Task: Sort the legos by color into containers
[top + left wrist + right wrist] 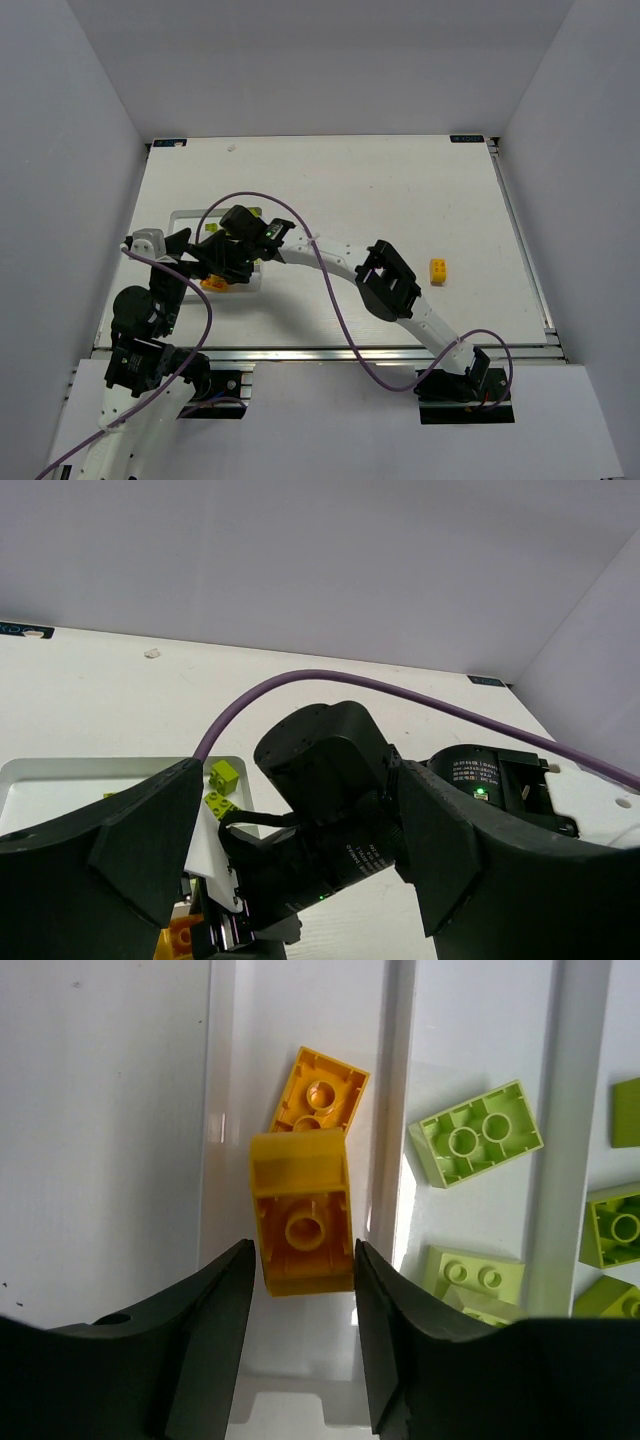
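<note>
Gripped an orange brick (300, 1210) in the right tool (302, 1245), over the tray's (390, 1080) edge compartment, just beside a second orange brick (320, 1090). Held the left tool (297, 780) wide and empty near the tray. Probably best released low and straight, clear of the green bricks (478, 1135).

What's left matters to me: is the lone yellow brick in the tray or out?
Out. The yellow brick lies on the table, far right of the tray.

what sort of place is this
Probably a robotics lab test cell: a plain white table boxed in by bare pale grey walls, two black-and-white robot arms bolted at its near edge.
</note>
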Tool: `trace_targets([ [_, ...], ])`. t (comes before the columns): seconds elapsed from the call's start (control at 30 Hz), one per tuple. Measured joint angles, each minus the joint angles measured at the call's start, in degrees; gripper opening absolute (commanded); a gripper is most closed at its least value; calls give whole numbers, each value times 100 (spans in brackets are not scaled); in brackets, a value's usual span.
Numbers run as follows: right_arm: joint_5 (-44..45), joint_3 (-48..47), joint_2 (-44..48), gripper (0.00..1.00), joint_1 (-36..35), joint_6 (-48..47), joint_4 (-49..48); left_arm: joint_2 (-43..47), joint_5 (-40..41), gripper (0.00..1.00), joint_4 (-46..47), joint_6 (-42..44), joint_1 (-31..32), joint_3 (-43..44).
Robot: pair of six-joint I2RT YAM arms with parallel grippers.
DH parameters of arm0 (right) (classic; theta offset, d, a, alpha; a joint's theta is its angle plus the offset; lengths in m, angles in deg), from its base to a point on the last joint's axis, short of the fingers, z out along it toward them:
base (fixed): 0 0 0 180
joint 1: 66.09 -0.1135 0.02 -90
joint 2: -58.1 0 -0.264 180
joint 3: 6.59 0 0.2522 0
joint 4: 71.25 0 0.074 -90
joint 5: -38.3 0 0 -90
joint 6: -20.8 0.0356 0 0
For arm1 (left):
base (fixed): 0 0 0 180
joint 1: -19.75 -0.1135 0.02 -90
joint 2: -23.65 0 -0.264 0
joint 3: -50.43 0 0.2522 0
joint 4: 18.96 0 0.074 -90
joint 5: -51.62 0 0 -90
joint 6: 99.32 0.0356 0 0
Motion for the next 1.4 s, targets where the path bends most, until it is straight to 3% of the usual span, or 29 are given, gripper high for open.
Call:
trace_targets([
  [0.03, 2, 0, 0, 58, 0, 20, -17, 0, 0, 88, 2, 0, 0, 0],
  [0.13, 17, 2, 0, 63, 2, 63, -109, 0, 0, 88, 4, 0, 0, 0],
  [0.37, 94, 144, 94, 64, 17, 140, -199, 31, -2, 89, 13, 0, 0, -33],
  [0.57, 398, 1644, 1357, 49, 269, 568, -223, 66, -26, 88, 15, 0, 0, -44],
  [0.67, 439, 2881, 2603, 31, 787, 841, -343, 85, -59, 88, 17, 0, 0, -50],
  [0.7, 466, 3239, 3014, 13, 1038, 942, -380, 85, -79, 88, 17, 0, 0, -52],
  [0.77, 544, 3917, 3827, 8, 1652, 1145, -457, 79, -133, 88, 17, 2, 0, -52],
  [0.83, 656, 4524, 4500, 19, 2337, 1368, -516, 66, -203, 88, 20, 2, 0, -52],
  [0.87, 723, 4828, 4798, 32, 2664, 1453, -507, 57, -238, 88, 20, 2, 0, -52],
  [0.9, 820, 5082, 5031, 59, 2938, 1552, -485, 42, -273, 88, 20, 2, 0, -52],
  [1.0, 1191, 5912, 5659, 80, 3560, 1744, -400, -9, -361, 88, 22, 2, 0, -52],
  [1.17, 2131, 6863, 6205, 82, 4166, 2162, -219, -24, -442, 88, 24, 2, 0, -52],
  [1.4, 3303, 7195, 6231, 80, 4540, 2774, -197, -24, -610, 88, 42, 4, 0, -52],
])
